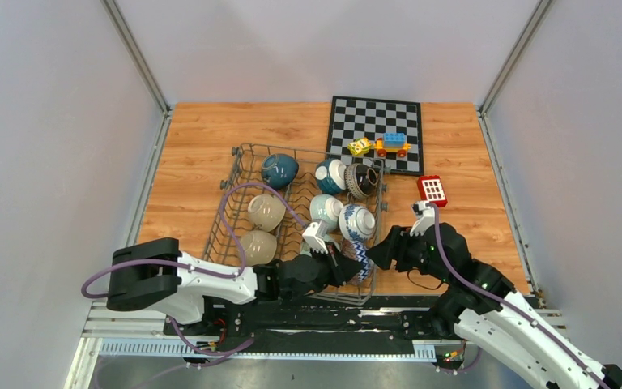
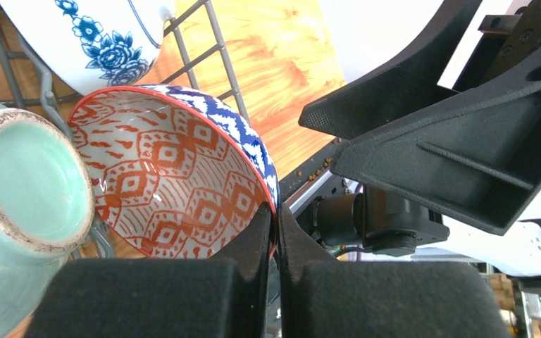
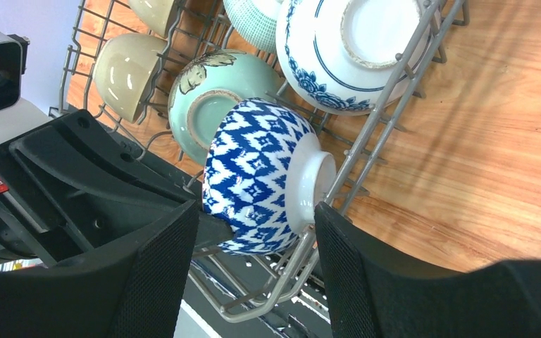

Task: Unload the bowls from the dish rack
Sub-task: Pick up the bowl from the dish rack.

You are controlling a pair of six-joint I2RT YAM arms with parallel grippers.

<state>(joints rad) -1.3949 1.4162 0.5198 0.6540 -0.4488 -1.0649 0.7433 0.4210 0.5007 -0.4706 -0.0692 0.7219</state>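
Heads up, your left gripper (image 2: 276,211) is clamped tight on the rim of the blue zigzag bowl (image 3: 253,162), the one with the orange pattern inside. That bowl sits on its side in the near right corner of the dish rack (image 1: 228,190), right up against the wire wall, with a pale green bowl (image 2: 21,204) just beside it. Your right gripper (image 3: 253,211) is spread wide, both fingers off to the right of the zigzag bowl; they don't touch it.
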